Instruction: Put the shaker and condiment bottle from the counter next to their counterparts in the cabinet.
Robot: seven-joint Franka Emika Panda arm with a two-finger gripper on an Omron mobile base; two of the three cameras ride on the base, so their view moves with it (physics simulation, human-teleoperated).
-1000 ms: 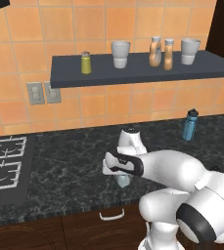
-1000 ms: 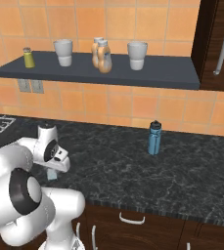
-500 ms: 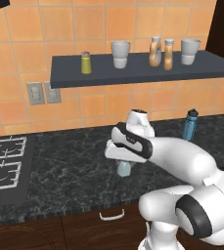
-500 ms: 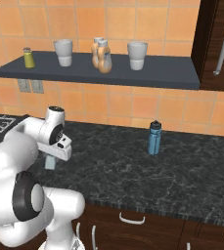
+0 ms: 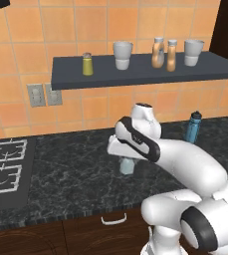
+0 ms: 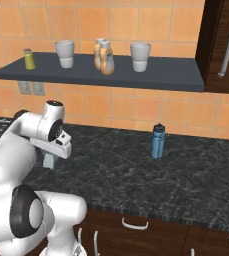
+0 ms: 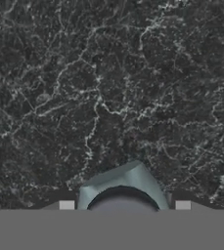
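Below the long dark grey cabinet [image 5: 145, 72], above the black speckled tabletop [image 5: 70, 169], the end effector [image 5: 127, 158] holds the small pale blue-grey shaker [image 5: 127, 166], which is lifted off the surface. Seen from the hand camera, the shaker's grey cap sits right between the two finger tips, which stand close on either side of the shaker [image 7: 121, 188]; the grip is closed on it.

Judging by this, the step in hand is picking up the shaker. The next move would call for a further lift and then a long reach up and left to set it just beside the yellow-green shaker [image 5: 87, 64] at the left of the cabinet. The slim amber condiment bottle [image 5: 171, 55] already stands on the cabinet beside the curvy orange bottle [image 5: 158, 53].

Compared with a second ago, the arm has moved up a little, the fingers have narrowed, and the shaker, then hidden by the arm, now shows beneath the hand. A blue bottle [image 6: 157, 142] is unmoved on the right
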